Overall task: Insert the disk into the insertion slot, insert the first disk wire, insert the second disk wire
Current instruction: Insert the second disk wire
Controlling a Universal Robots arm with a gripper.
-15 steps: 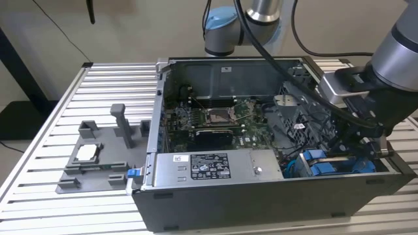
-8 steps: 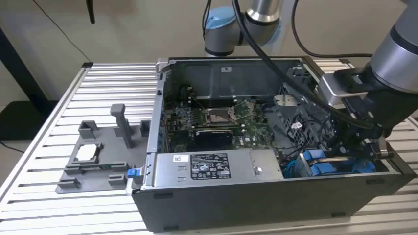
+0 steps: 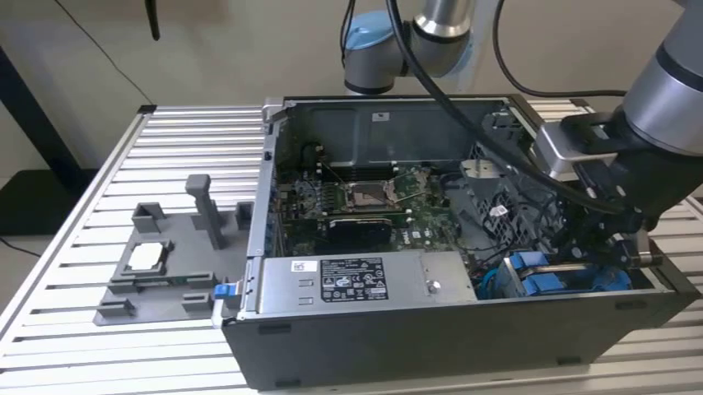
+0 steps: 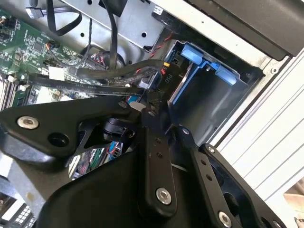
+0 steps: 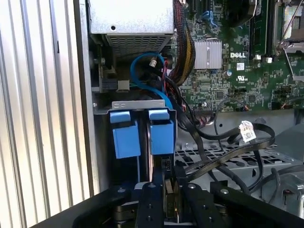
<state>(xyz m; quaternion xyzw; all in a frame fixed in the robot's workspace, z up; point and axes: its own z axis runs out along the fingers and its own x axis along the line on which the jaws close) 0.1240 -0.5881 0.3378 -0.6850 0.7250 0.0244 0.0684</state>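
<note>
2 blue carrier tabs (image 5: pixel 142 130) mark the disk (image 3: pixel 549 276), seated in the insertion slot (image 3: pixel 500 284) at the case's 4 o'clock corner. Directly above, the gripper (image 5: pixel 165 190) pinches a black wire connector (image 4: pixel 164 78), aligning it for plugging.

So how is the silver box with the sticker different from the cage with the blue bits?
The power-supply box is light silver with a white label on its side; the drive cage is dark grey with bright blue plastic parts. The box lies along the case's front edge; the cage sits in the corner at the exterior view's right, below the gripper. Both sit inside the open computer case.
</note>
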